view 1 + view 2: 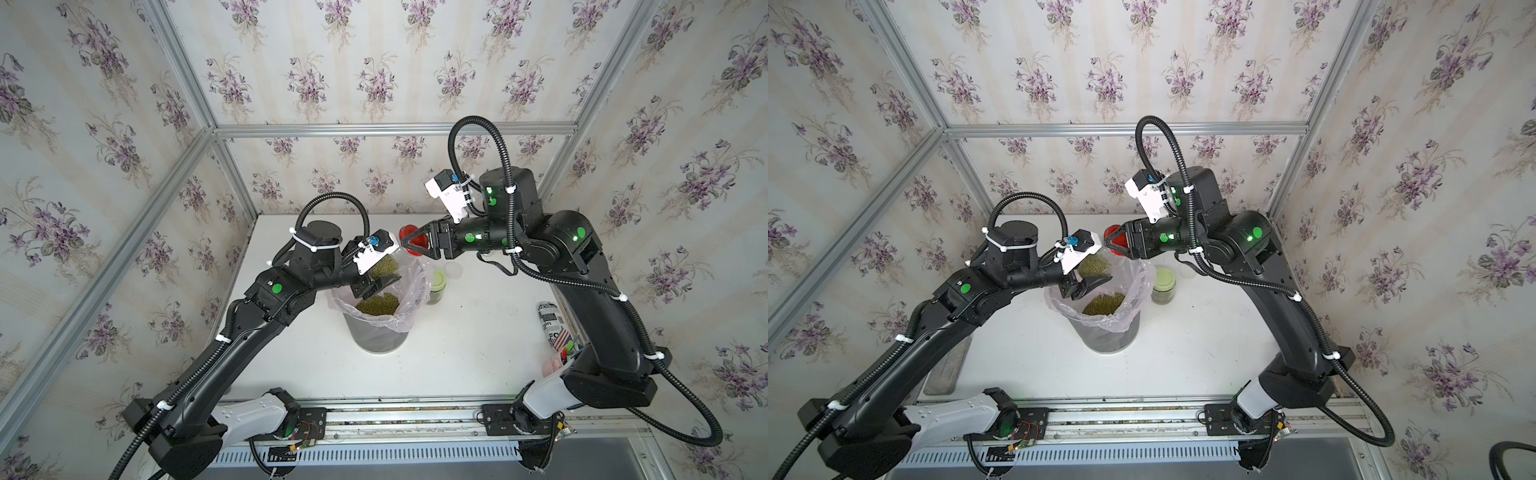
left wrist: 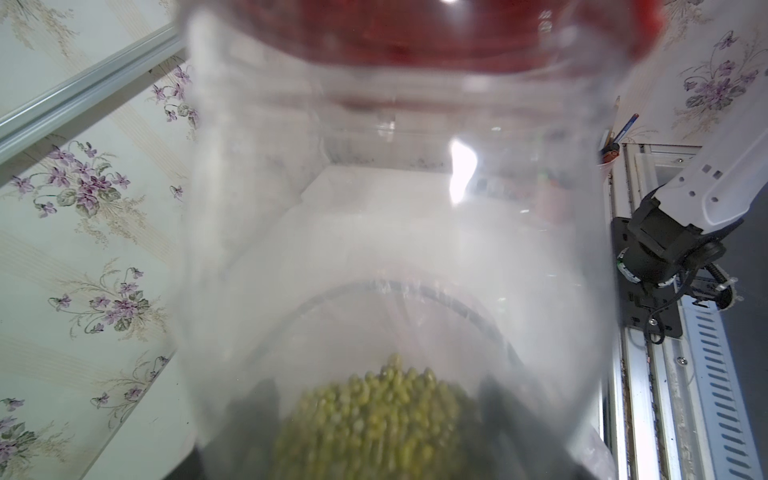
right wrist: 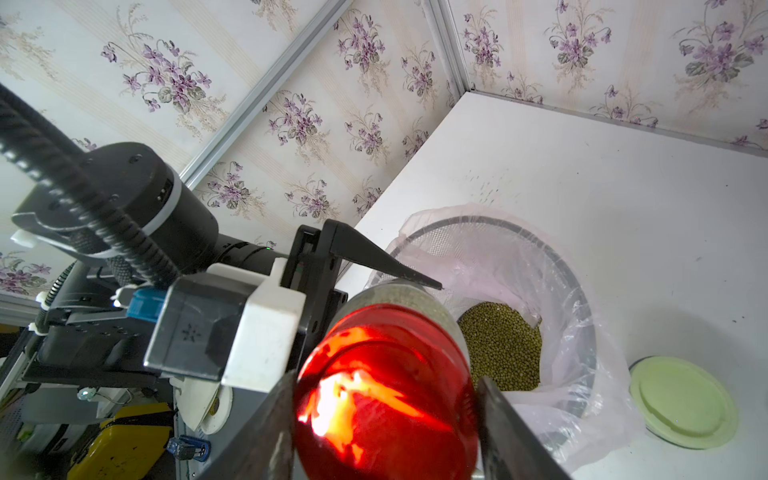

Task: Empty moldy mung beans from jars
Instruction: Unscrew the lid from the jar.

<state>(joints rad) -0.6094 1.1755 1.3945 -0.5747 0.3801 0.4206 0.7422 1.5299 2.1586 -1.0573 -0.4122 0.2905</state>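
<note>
1 red-lidded jar (image 1: pixel 386 266) aslant above lined bin (image 1: pixel 380 338)

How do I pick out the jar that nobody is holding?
Find the grey bin with the pinkish liner on the white table. Standing upright just beside it, to the robot's right, is a small clear jar. Unlike the red-lidded jar held above the bin, it wears a pale green lid and no gripper touches it.

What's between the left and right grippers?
The clear jar of mung beans: left gripper on its body, right gripper on its red lid, in both top views.
</note>
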